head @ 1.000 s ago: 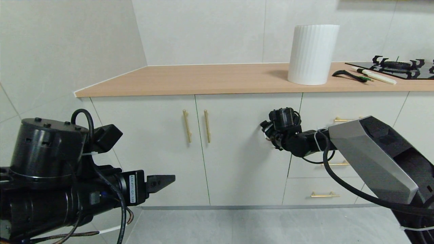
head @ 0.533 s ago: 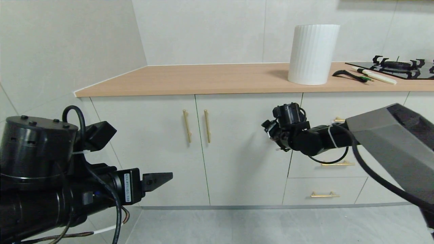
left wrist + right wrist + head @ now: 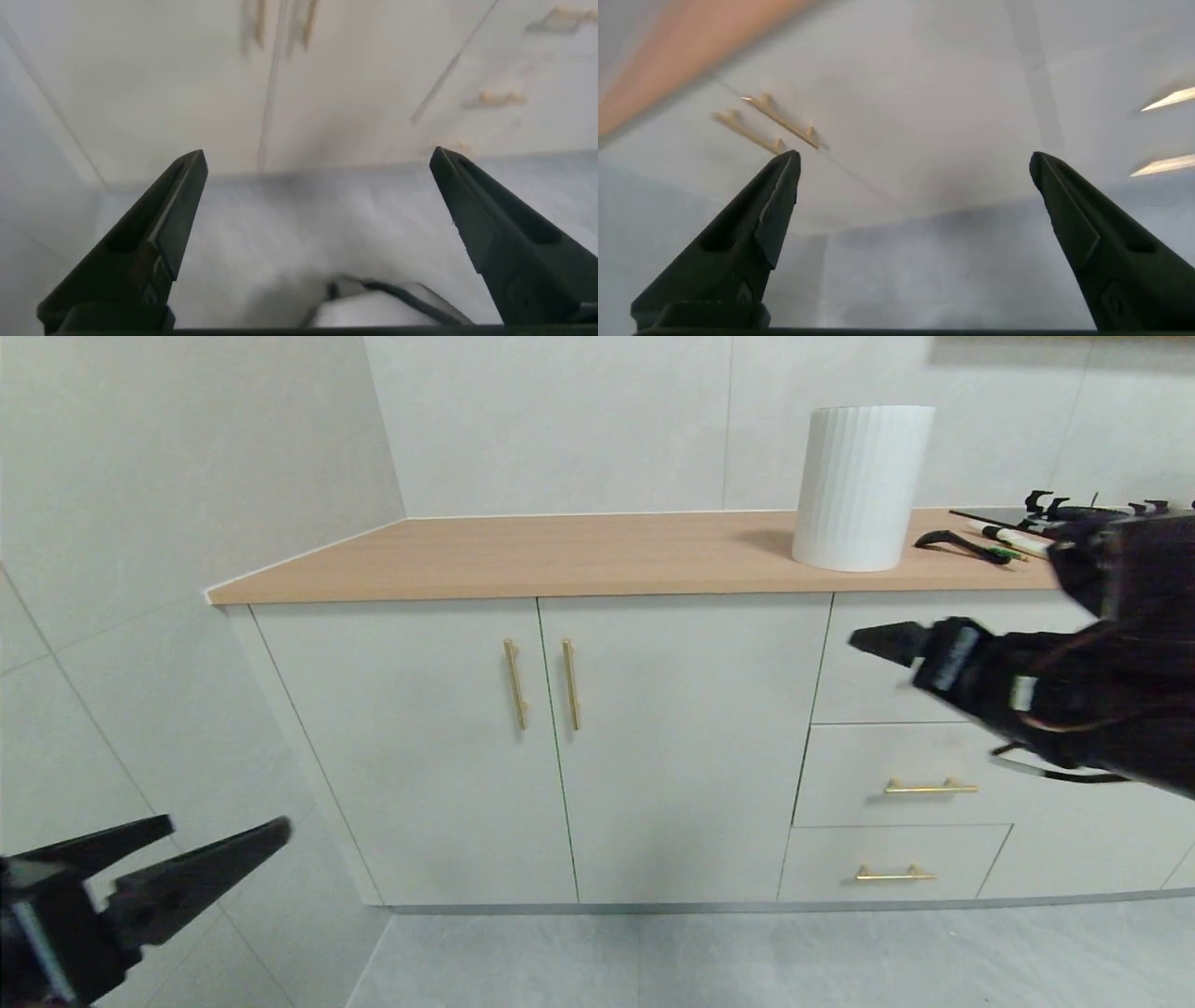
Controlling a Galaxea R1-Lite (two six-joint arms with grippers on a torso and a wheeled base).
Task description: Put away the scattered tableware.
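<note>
Left gripper (image 3: 224, 826) is held low, off the front-left corner of the white base cabinet with brass bar handles (image 3: 448, 747), fingers spread wide, nothing gripped. Right gripper (image 3: 864, 640) is raised before the white top drawer (image 3: 868, 695); its jaws are seen wide apart and empty in the right wrist view. Tableware is located on the light wooden countertop (image 3: 560, 555), between the white ribbed cylindrical holder (image 3: 861, 485) and the black gas hob (image 3: 1050, 504): a black curved utensil (image 3: 957, 541) and, just beside it, a slim white-and-green utensil (image 3: 1013, 537).
</note>
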